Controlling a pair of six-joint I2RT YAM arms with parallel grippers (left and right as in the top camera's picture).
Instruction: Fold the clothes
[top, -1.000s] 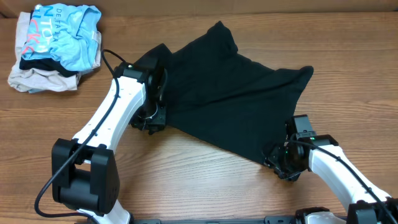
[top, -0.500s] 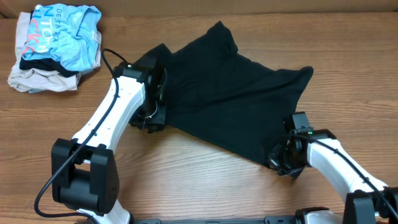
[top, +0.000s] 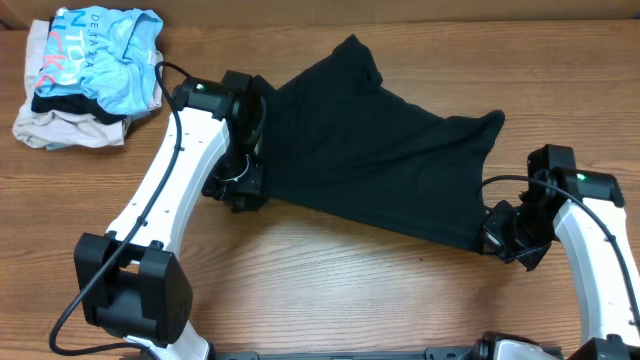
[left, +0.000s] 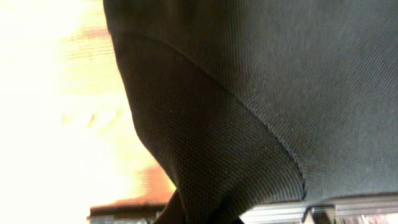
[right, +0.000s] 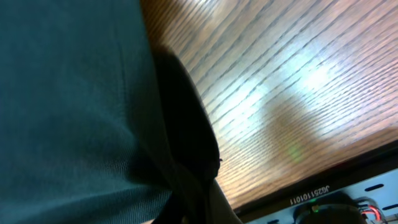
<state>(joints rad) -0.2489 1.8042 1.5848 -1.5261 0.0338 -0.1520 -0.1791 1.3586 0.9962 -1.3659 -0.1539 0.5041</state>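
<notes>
Right gripper (top: 503, 233) swings out rightward since a second ago, dragging the shirt's (top: 380, 150) corner along; both it and the left gripper (top: 240, 188) are pinched tight on the fabric. Shirt's near edge is held up off the table (top: 330, 290), stretched between them (spreading step, I'd guess), so next up is folding that edge over.

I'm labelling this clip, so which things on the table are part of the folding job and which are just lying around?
In the job: black T-shirt; left claw and right claw, each shut on its edge.
Lying about: light blue shirt; beige garment beneath it, piled apart from the work.
</notes>
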